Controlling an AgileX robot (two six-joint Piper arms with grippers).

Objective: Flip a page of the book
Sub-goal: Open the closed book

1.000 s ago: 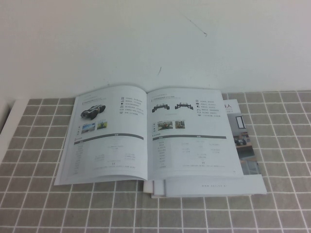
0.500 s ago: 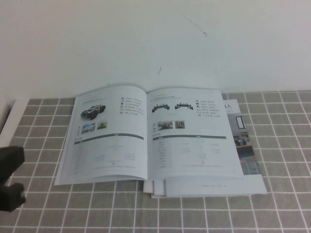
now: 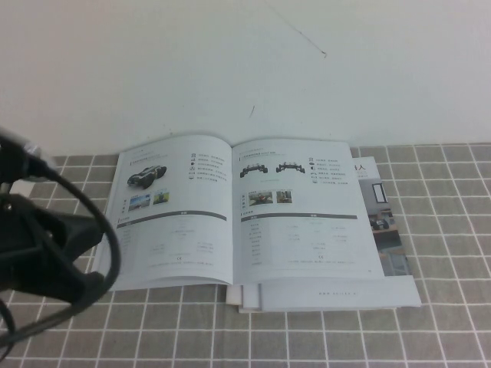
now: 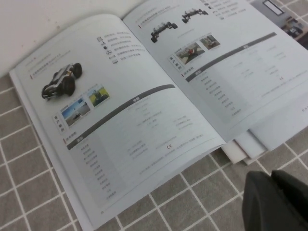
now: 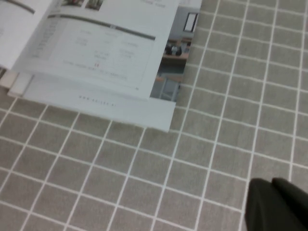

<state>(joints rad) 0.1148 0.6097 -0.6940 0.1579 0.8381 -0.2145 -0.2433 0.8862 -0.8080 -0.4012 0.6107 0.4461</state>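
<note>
The book [image 3: 230,215] lies open and flat on the grey checked cloth. Its right-hand sheet is the page [image 3: 299,215], printed with two black chassis pictures, two small photos and a grey-barred table; it also shows in the wrist views [image 4: 226,62] [image 5: 106,38]. The left-hand sheet [image 3: 165,215] shows one black buggy-like car. My left arm [image 3: 46,253] looms black at the book's left edge. My left gripper [image 4: 270,174] is shut and empty, above the cloth near the book's left edge. My right gripper [image 5: 268,180] is shut and empty over bare cloth, off the book's front right corner.
A second booklet [image 3: 383,222] with dark room photos lies under the book and sticks out at its right and front [image 5: 175,62]. A white wall [image 3: 245,69] rises just behind. The grey checked cloth [image 3: 445,322] stretches right and in front.
My left arm has come up into the high view at the left and moved toward the book's left edge. The book and its pages have not moved.
</note>
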